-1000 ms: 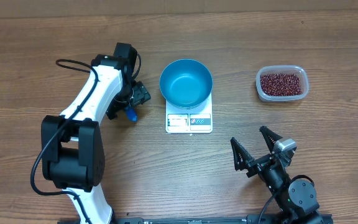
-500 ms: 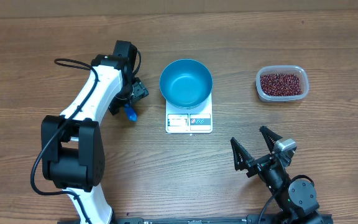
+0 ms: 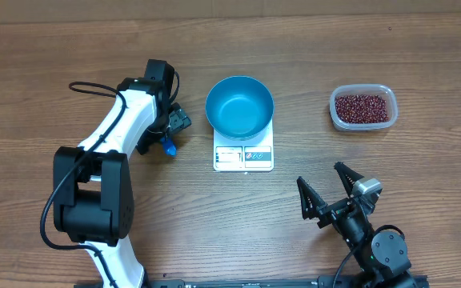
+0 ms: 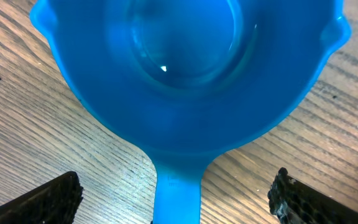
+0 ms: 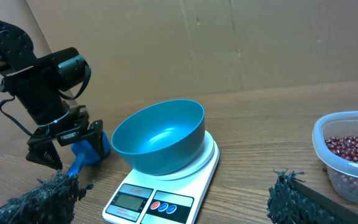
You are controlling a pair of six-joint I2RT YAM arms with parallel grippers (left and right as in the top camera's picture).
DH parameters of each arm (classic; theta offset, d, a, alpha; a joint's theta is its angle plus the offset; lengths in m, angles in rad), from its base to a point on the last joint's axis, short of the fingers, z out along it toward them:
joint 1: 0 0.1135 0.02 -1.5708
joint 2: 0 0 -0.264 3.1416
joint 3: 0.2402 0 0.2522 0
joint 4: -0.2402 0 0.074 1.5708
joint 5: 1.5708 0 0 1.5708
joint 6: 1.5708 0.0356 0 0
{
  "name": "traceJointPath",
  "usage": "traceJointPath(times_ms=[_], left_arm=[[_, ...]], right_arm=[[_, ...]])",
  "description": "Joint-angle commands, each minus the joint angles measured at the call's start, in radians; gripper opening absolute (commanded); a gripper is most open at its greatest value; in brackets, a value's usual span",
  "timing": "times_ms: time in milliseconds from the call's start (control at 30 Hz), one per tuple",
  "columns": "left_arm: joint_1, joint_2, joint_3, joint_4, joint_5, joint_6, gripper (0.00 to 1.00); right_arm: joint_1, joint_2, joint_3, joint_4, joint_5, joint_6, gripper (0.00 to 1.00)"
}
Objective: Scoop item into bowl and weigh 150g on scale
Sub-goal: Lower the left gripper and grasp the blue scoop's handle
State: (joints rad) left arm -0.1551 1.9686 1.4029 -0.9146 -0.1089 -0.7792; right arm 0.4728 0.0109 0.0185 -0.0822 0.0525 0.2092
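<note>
The left gripper [image 4: 176, 198] is standing wide open around the handle of the scoop [image 4: 185, 74], holding nothing, probably preparing to grasp it. Its arm is reaching forward left of the scale [image 3: 243, 157], wrist bending down. The bowl [image 3: 239, 106] is sitting on the scale, ready for weighing; the beans [image 3: 362, 107] are lying in a tub [image 3: 334, 120] to its right. The right gripper [image 3: 319, 174] is hanging open and empty.

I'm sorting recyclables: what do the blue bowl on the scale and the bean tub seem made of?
Bowl: probably plastic, opaque blue, smooth, with a soft sheen. Tub: likely clear plastic; the beans show through its glossy walls.
</note>
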Motion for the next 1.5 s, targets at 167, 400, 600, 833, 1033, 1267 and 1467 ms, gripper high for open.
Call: traceJointPath(times_ms=[167,400,600,833,1033,1267,1467], left_arm=[[0.005,0.007,-0.009,0.034,-0.011,-0.003,1.0],[0.005,0.007,-0.019,0.056,-0.012,-0.003,0.96],[0.005,0.007,-0.052,0.083,-0.01,-0.004,0.91],[0.005,0.007,-0.052,0.097,-0.013,-0.003,0.9],[0.005,0.007,-0.053,0.097,-0.013,-0.003,0.8],[0.005,0.007,-0.054,0.088,-0.013,-0.003,0.58],[0.005,0.007,-0.054,0.087,-0.013,-0.003,0.47]], right_arm=[[0.005,-0.008,-0.011,0.004,0.006,0.0,1.0],[0.005,-0.008,-0.011,0.004,0.006,0.0,1.0],[0.005,-0.008,-0.011,0.004,0.006,0.0,1.0],[0.005,-0.008,-0.011,0.004,0.006,0.0,1.0],[0.005,-0.008,-0.011,0.004,0.006,0.0,1.0],[0.005,-0.008,-0.011,0.004,0.006,0.0,1.0],[0.005,-0.008,-0.011,0.004,0.006,0.0,1.0]])
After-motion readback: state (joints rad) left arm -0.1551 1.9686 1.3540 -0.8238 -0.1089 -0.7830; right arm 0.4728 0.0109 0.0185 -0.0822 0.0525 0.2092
